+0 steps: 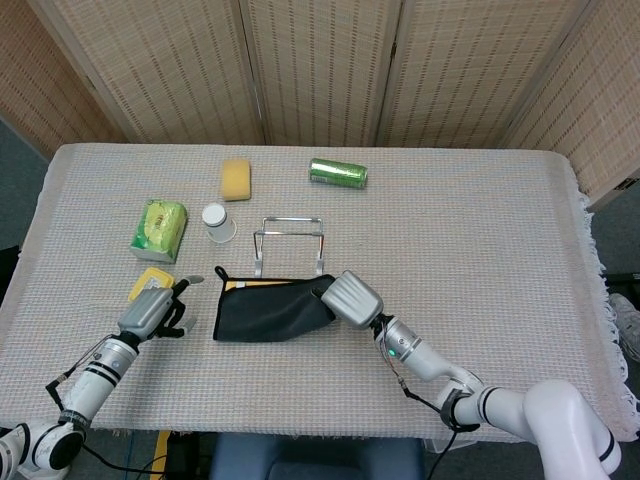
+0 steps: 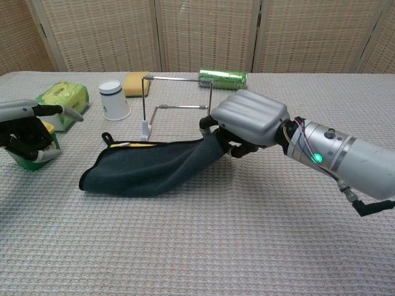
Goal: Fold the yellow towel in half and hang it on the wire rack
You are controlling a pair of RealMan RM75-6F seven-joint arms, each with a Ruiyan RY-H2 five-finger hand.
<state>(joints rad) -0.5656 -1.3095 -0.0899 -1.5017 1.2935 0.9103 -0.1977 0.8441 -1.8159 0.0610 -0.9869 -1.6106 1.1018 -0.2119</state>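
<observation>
Right hand (image 2: 247, 120) gripped the right end of the folded towel (image 2: 148, 169), dark side out with a yellow edge showing, lifting that end off the table (image 2: 197, 246) just in front of the wire rack (image 2: 179, 105). Left hand (image 2: 24, 132) hovered beside it, fingers apart, holding nothing.

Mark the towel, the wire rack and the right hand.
towel (image 2: 142, 169), chest view, on the dark folded cloth lying on the table.
wire rack (image 1: 291, 220), head view, on its top bar.
right hand (image 2: 250, 117), chest view, on the grey back of the hand.
</observation>
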